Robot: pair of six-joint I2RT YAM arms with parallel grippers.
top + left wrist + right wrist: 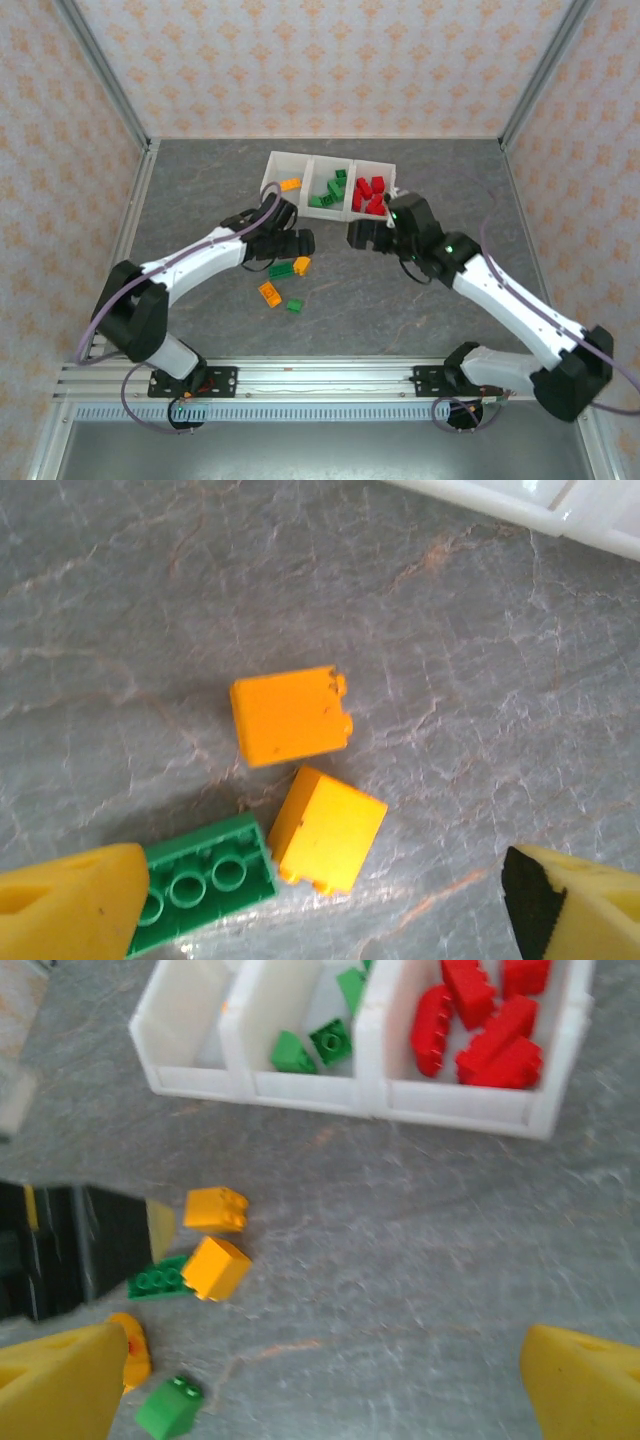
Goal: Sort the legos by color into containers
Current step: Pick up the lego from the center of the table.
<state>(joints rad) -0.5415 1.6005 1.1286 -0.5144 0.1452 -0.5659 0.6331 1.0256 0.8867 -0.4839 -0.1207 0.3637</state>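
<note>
You're on the pick: left gripper (325, 905) spread above two orange legos (290, 718) beside a green lego (200, 880) (apparently touching one). The tray (460, 1112) sits toward the far edge of the table (200, 180). The right gripper (320, 1390) is splayed and empty. Next, clamp one orange cleanly.

A lab test booth: wallpapered panels (300, 60), aluminium frame posts (107, 72), grey stone-look tabletop (200, 190), arm-mounting rail (320, 375).

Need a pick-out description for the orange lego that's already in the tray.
At the far middle of the grey table sits a translucent white plastic three-compartment tray. In its left-end compartment lies one small orange studded brick, alone; the other orange bricks lie loose on the table, outside the tray.
</note>
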